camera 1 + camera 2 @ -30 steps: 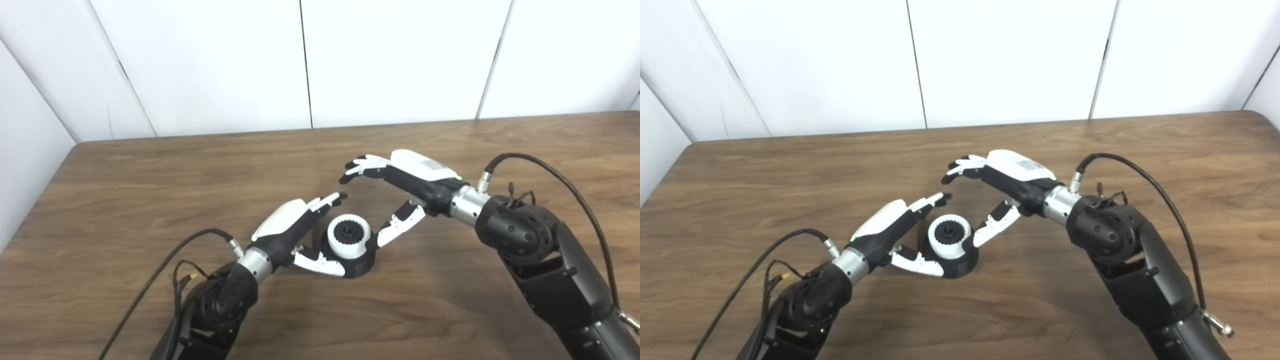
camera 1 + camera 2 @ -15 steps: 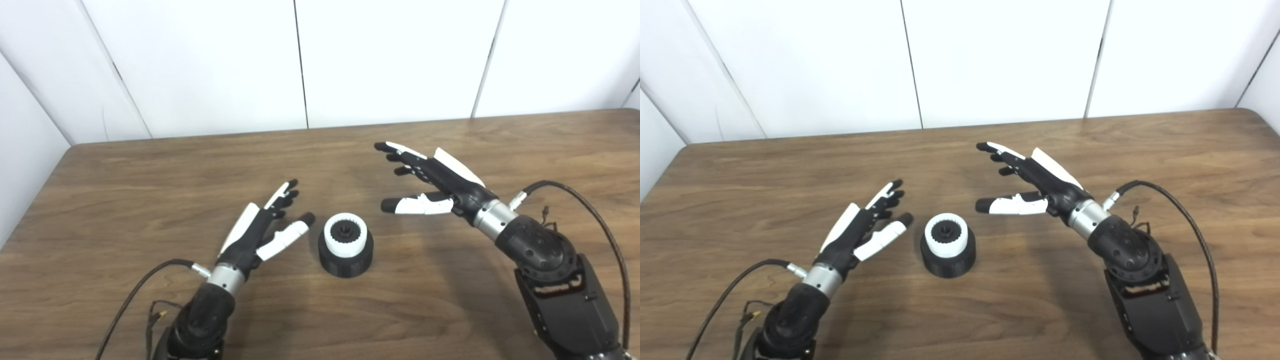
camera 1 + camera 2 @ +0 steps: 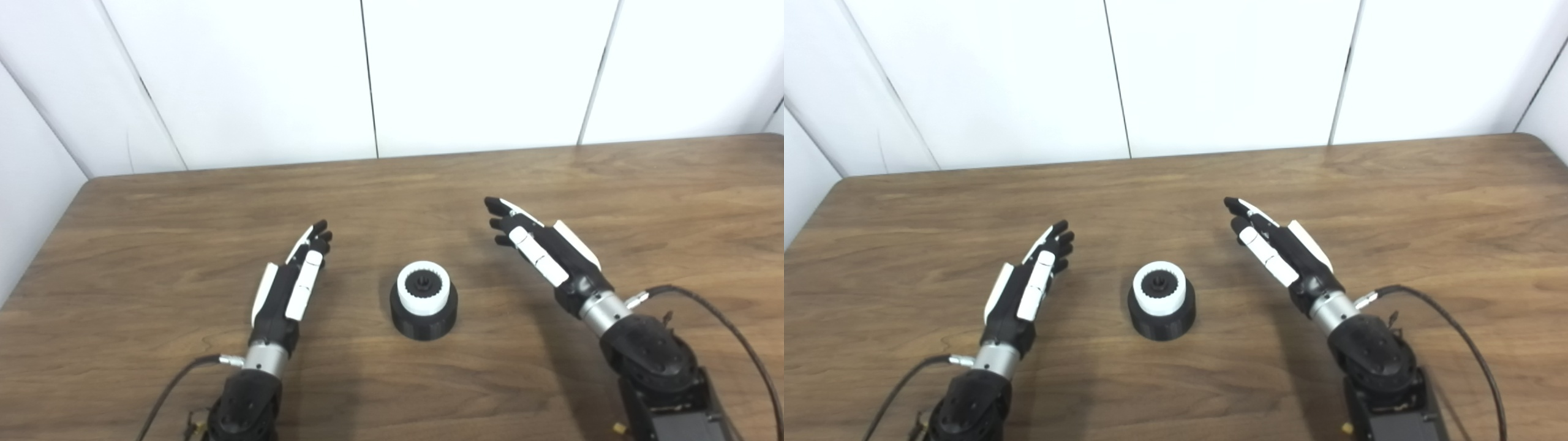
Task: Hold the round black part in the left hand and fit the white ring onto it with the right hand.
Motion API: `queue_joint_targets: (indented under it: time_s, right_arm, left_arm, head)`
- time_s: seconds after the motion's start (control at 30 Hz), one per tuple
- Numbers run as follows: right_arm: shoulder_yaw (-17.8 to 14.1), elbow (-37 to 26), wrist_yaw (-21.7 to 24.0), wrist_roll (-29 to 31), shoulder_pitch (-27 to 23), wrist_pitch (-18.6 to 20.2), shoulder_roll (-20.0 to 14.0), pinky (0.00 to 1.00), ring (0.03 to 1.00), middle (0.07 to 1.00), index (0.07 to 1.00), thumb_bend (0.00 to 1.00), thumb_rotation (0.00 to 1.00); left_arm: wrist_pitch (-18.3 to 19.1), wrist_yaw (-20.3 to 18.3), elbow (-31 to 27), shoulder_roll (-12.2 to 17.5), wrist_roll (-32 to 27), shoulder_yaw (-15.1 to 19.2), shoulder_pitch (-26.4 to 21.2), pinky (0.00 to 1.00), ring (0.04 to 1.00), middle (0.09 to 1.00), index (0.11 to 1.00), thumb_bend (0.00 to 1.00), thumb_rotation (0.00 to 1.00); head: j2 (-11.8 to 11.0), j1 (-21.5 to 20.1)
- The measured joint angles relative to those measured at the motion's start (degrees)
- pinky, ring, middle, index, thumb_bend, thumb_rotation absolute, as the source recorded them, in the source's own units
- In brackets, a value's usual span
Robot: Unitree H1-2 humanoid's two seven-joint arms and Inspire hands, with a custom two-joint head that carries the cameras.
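The round black part (image 3: 424,320) stands upright on the wooden table (image 3: 184,208), near the middle. The white ring (image 3: 423,289) sits on top of it, around a small black toothed hub. My left hand (image 3: 291,285) lies to the left of the part, apart from it, fingers stretched out flat and holding nothing. To the right of the part is my right hand (image 3: 542,251), also flat and open, well apart from it. Neither hand touches the part or the ring.
White wall panels (image 3: 367,73) rise behind the table's far edge. The table's left edge runs close to a side wall (image 3: 30,184). Black cables (image 3: 723,324) trail from both wrists near the front edge.
Both hands moved away from the part and ring and drew back toward me and outward. The black part with the ring stays standing on the table.
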Motion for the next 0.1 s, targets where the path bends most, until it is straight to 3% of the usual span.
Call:
queue_joint_targets:
  time_s: [0.1]
  right_arm:
    - [-2.2,-0.1,-2.2,4.0,0.4,1.2,3.1,1.0,1.0,1.0,0.998,0.35,1.0]
  left_arm:
    - [0.0,2.0,0.0,-0.9,-2.3,2.0,-0.1,1.0,0.995,0.997,0.998,0.53,1.0]
  head:
    - [0.0,-0.3]
